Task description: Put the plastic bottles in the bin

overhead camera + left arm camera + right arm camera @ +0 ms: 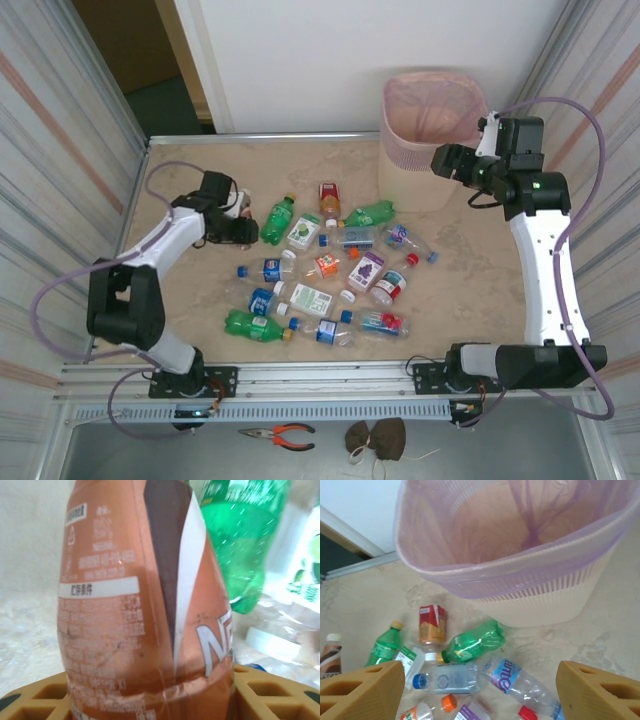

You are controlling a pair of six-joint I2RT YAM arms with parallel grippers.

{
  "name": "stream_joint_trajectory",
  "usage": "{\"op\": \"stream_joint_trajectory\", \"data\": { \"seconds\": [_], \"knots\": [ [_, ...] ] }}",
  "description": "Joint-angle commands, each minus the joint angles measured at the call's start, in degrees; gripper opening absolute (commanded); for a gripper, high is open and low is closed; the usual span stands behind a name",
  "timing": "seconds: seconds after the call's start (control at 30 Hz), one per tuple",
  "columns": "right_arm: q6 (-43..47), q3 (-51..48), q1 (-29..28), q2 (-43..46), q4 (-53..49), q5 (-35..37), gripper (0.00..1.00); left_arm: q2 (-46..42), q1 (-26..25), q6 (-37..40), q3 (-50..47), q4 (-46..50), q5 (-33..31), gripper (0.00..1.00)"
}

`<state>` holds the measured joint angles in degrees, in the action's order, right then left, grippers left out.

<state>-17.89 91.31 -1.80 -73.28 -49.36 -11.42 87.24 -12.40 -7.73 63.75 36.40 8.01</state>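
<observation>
A brown-and-orange labelled bottle (145, 605) stands between the yellow fingers (272, 690) of my left gripper (150, 697), which is closing on its lower body. In the top view that gripper (238, 226) is at the left end of the pile, beside a green bottle (277, 219). Several plastic bottles (330, 270) lie scattered mid-table, clear and green, with blue, red and orange caps. The cream-pink bin (432, 110) with its pink bag stands at the back right. My right gripper (450, 160) hovers open beside the bin, nothing between its fingers (362, 690). Below it are the bin's rim (520, 580) and a crushed green bottle (472, 642).
Raised rails edge the table and striped walls close both sides. Orange-handled pliers (280, 433) and a brown cloth lump (377, 437) lie on the shelf in front of the arm bases. Bare table lies right of the pile, near the right arm.
</observation>
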Motion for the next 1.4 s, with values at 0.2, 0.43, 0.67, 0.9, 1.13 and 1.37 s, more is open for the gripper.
{"op": "stream_joint_trajectory", "data": {
  "seconds": [0.2,0.43,0.67,0.9,1.13,1.37],
  "knots": [
    [-6.3,-2.4,-8.6,2.9,6.7,-4.3,0.78,-14.2,-0.1,4.8,0.7,-5.3,15.8,0.52],
    [-10.0,-2.8,-16.7,1.9,11.3,-4.7,0.76,-19.6,-3.2,5.8,0.3,-11.7,22.9,0.50],
    [-12.8,-2.2,-24.4,-1.0,17.0,-5.2,0.75,-20.8,-7.9,4.7,-0.1,-18.4,27.0,0.50],
    [-14.3,1.4,-30.6,-6.3,20.7,-6.7,0.73,-19.7,-11.9,3.8,2.0,-21.1,28.3,0.50],
    [-15.9,4.8,-34.0,-10.8,24.0,-8.7,0.71,-17.6,-15.6,4.7,4.2,-20.7,27.1,0.49],
    [-20.8,5.0,-34.6,-13.1,28.1,-9.5,0.63,-16.5,-18.1,5.3,5.0,-20.8,26.1,0.49]
  ]
}}
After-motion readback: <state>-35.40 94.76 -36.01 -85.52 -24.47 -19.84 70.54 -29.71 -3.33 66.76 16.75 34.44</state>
